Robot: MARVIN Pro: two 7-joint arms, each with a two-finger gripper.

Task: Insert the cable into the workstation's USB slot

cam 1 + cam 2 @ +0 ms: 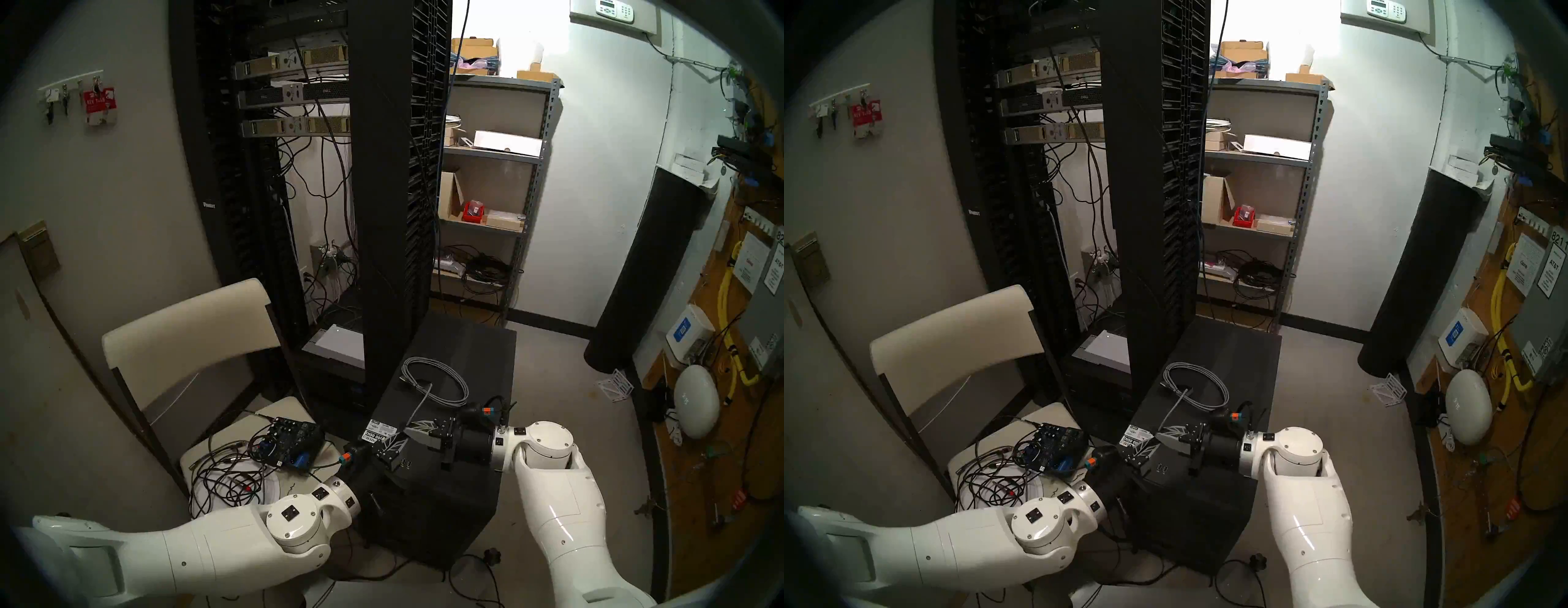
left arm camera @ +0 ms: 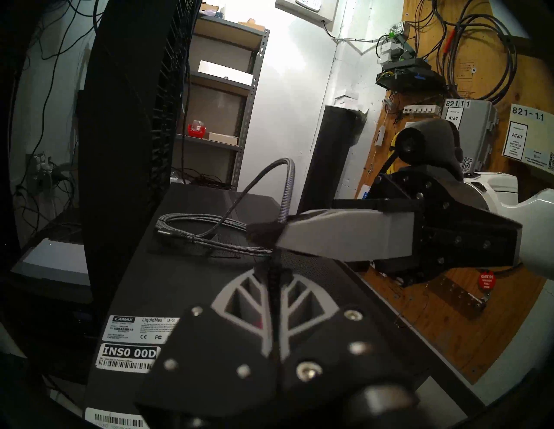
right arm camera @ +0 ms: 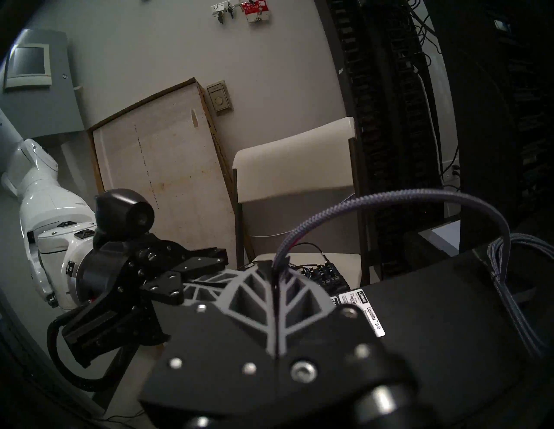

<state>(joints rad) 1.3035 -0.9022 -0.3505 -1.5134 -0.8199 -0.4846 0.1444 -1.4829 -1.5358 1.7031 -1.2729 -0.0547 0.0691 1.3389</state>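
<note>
Pinching the light-grey braided cable (image 3: 374, 206) between fingers pressed together, the right tool (image 3: 277, 271) hangs over the near part of the workstation's (image 1: 462, 352) top panel, pointing toward the robot's left. From that grip the cable rises in an arch and drops back to its wound loop (image 1: 437, 380), which lies flat on the top panel, around its middle and nearer the left edge beside the tall black server rack (image 1: 382, 170). A small plug end (image 2: 163, 233) lies at the loop's left side; its detail is too dim to read.

The left tool (image 2: 271, 271) has its fingers closed as well, tips just below and against the right tool's tips, a dark strand of the cable running between them, so it appears to pinch the same cable lower down. In the head view it sits over the workstation's near left corner, next to the white barcode stickers (image 2: 129, 355). Two small slots (image 1: 406, 463) show on the dark front face just under the tools.

Left of the workstation stands a cream chair (image 1: 186, 335) carrying a small black mixer (image 1: 288, 441) and tangled thin black wires (image 1: 220, 471). A grey metal shelf unit (image 1: 492, 191) stands beyond the rack.
</note>
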